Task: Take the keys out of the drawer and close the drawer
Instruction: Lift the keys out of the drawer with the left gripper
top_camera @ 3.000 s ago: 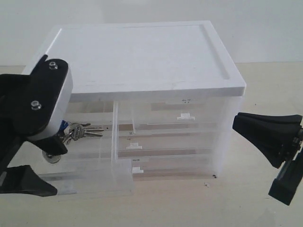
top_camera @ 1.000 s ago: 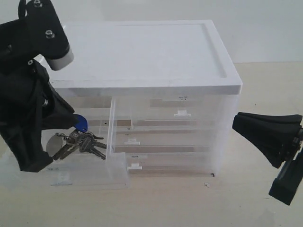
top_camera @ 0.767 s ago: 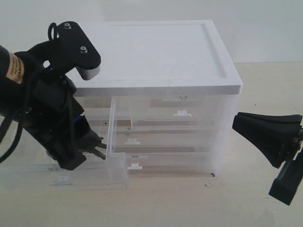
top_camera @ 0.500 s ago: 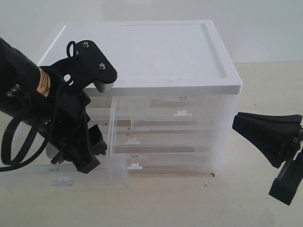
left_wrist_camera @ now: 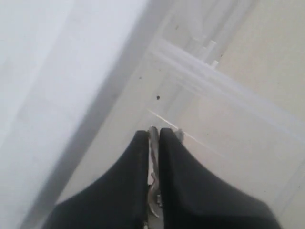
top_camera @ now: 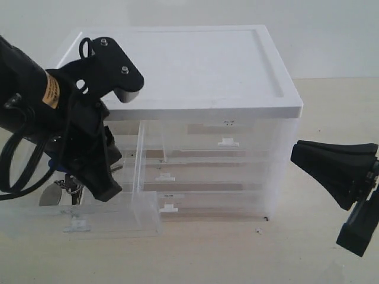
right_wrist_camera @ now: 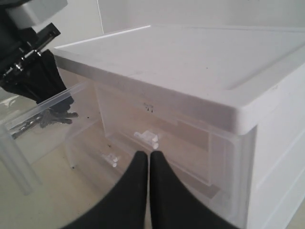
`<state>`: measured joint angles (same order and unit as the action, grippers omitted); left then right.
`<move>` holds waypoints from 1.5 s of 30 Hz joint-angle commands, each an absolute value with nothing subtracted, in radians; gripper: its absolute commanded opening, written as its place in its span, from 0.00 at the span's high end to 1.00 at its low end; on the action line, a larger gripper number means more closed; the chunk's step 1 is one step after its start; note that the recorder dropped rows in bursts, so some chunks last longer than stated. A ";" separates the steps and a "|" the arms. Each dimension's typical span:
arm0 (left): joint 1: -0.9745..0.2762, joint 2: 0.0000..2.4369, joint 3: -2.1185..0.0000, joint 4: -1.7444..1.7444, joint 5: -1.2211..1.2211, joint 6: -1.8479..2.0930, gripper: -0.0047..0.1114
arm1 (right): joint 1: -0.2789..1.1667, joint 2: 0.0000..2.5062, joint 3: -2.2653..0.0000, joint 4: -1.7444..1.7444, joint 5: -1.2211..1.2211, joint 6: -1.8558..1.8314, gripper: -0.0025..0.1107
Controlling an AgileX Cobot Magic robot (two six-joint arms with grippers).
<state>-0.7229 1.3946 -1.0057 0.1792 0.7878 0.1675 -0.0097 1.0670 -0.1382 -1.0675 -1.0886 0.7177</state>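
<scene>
Exterior view: a cabinet (top_camera: 189, 71) with an opaque white, flat, raised-rim top and translucent plastic walls is seen on a matt beige table (top_camera: 237, 254). The drawer (top_camera: 118, 216), a clear thin-walled plastic box with a small white handle (top_camera: 77, 225) on its front panel, stands drawn out at the lower left of the cabinet. The other drawers are seated flush, each with a small white tab handle (top_camera: 230, 142). The left gripper (top_camera: 103, 192), with matt black wedge-shaped fingers, is lowered behind the front panel of the drawer. The keys (top_camera: 59, 189) are seen just beside it as silver metal with a grey oval tag, inside the outline of the open drawer; whether they rest on its floor or hang clear of it cannot be told. In the left wrist view the left gripper (left_wrist_camera: 153, 131) is closed to a narrow slit, and a thin strip of bright metal belonging to the keys (left_wrist_camera: 152, 143) is clamped between the fingers. In the right wrist view the keys (right_wrist_camera: 55, 117) are seen blurred through the translucent drawer wall. The right gripper (top_camera: 296, 155) is held well apart from the cabinet on its right side, and its tapered black fingers are pressed together with nothing between them (right_wrist_camera: 145, 155).
</scene>
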 commanded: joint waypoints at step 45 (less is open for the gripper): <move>-0.730 1.337 -1.124 0.236 0.968 0.200 0.92 | -0.006 1.068 -0.142 -1.061 -1.103 0.724 0.98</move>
<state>-0.7291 1.3736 -1.0889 0.2268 0.9734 0.1929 -0.0097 1.0670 -0.1382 -1.0658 -1.0906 0.7177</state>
